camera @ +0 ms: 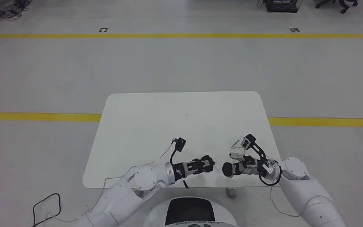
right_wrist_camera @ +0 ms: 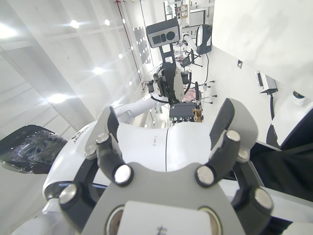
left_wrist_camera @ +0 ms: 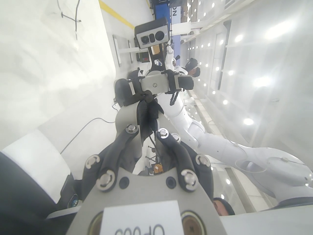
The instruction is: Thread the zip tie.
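Left gripper (left_wrist_camera: 148, 105) hovering above table's (camera: 181, 113) near edge, fingers pinching a dark zip tie (left_wrist_camera: 147, 95), right gripper (right_wrist_camera: 168, 108) facing it, fingers standing wide apart

Top cam: high up, looks down at an angle on desk (camera: 187, 119). L wrist cam sits close behind left gripper (left_wrist_camera: 148, 108), R cam behind right gripper (right_wrist_camera: 168, 106). The two face each other, each seeing the opp. gripper.

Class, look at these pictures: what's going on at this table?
The robot's two grippers face each other, apart, over the near edge of the white table. The left gripper has its jaws closed; whether they pinch a zip tie is unclear. The right gripper has its jaws open and empty.
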Tool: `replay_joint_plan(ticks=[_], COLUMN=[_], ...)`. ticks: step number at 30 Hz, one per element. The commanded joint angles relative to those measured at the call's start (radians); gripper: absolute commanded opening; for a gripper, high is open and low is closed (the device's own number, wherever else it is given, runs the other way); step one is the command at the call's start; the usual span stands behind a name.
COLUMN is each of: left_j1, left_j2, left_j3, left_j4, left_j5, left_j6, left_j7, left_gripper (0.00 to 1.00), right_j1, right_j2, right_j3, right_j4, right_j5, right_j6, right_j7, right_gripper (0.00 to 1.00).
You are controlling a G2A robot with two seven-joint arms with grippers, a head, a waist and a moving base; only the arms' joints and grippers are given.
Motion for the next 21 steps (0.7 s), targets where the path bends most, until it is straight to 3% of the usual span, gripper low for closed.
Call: replay_joint_plan(ticks=[1,9,20,21], left_j1=[0.019,0.084,0.103,0.103], left_j2=[0.013,0.045,0.053,0.053], left_j3=[-0.034,-0.115,-0.128,-0.128], left_j4=[-0.023,-0.08,-0.099,-0.099], left_j5=[0.011,0.017,0.013,0.013], left_j6=[0.003,0.006,0.0,0.0], left_j7=[-0.005,-0.01,-0.021,-0.021], left_gripper=[0.0,0.0,0.0,0.0], right_j1=[0.0,0.0,0.0,0.007], right_j2=[0.0,0.0,0.0,0.001], right_j3=[0.0,0.0,0.0,0.007], right_j4=[0.0,0.0,0.0,-0.007], right_j5=[0.0,0.0,0.0,-0.026], right_j6=[0.0,0.0,0.0,-0.003], right_j7=[0.0,0.0,0.0,-0.034], right_gripper=[1.0,1.0,1.0,1.0])
